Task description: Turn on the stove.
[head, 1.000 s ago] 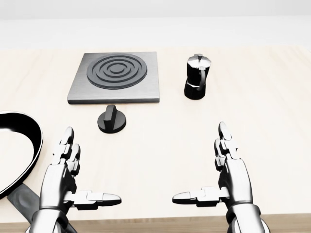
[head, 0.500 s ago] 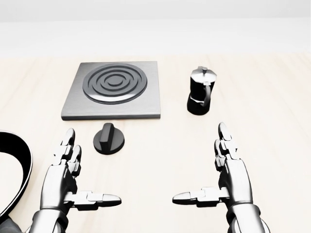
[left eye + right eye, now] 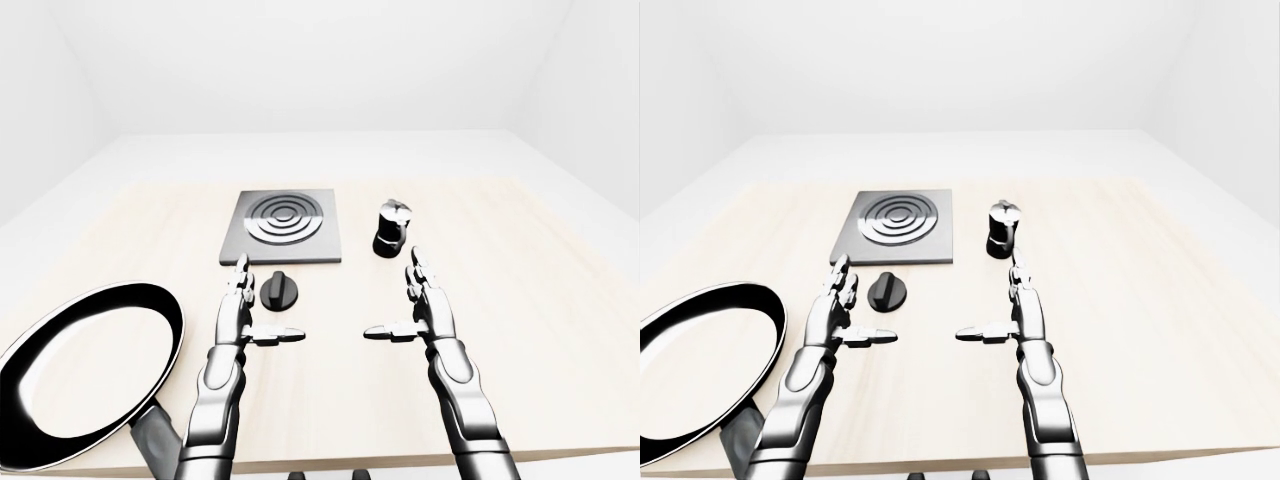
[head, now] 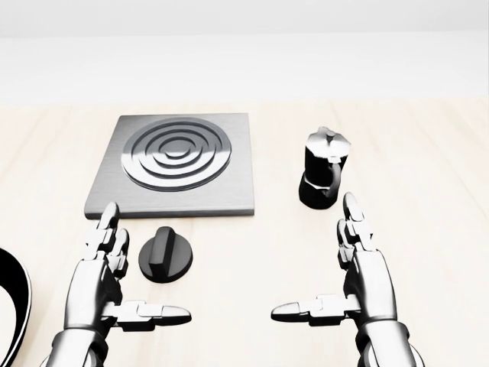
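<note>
The whole head view has shifted since a second ago: the camera has moved toward the table's far edge, and this is the base's motion, not the things' own. The stove now sits lower in the head view and looks larger, and its knob has slid down the picture until it lies just beside the left hand, level with its fingers. The moka pot has likewise dropped in the view and now stands just above the right hand. The frying pan has almost left the head view, only a sliver of its black rim showing at the bottom left.
</note>
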Available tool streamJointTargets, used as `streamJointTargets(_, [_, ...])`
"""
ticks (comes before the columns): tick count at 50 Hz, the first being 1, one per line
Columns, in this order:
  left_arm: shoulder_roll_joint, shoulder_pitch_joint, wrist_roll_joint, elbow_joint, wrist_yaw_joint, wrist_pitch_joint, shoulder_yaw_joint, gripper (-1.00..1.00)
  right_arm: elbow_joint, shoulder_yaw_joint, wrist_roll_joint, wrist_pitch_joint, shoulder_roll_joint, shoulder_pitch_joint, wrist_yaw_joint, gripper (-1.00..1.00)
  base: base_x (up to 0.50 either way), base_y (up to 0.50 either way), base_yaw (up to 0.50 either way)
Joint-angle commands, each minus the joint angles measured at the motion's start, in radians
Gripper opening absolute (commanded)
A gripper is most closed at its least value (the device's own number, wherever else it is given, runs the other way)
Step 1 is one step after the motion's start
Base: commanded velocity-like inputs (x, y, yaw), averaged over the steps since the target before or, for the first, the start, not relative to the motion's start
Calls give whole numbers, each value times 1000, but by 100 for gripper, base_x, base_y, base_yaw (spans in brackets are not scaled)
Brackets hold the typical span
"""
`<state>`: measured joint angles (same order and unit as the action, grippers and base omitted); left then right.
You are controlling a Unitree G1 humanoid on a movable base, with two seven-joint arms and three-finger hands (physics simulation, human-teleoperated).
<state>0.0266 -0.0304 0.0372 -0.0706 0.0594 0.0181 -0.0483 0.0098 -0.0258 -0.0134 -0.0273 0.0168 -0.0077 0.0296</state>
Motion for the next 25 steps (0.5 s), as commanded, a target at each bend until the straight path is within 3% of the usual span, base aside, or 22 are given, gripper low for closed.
streamJointTargets(1, [0, -2, 2, -11, 2, -5, 0, 100, -4, 2, -6, 6, 0, 5, -2, 100, 0, 0, 0])
streamJointTargets(9, [0, 0, 4, 9, 1, 15, 0, 100, -9, 1, -3, -4, -1, 4, -1, 100, 0, 0, 0])
streamJointTargets(22, [1, -6, 10, -12, 7, 12, -1, 100, 4, 1, -4, -5, 0, 0, -1, 100, 0, 0, 0])
streamJointTargets(25, [3, -15, 18, -14, 13, 29, -4, 100, 0, 1, -4, -7, 0, 1, -1, 100, 0, 0, 0])
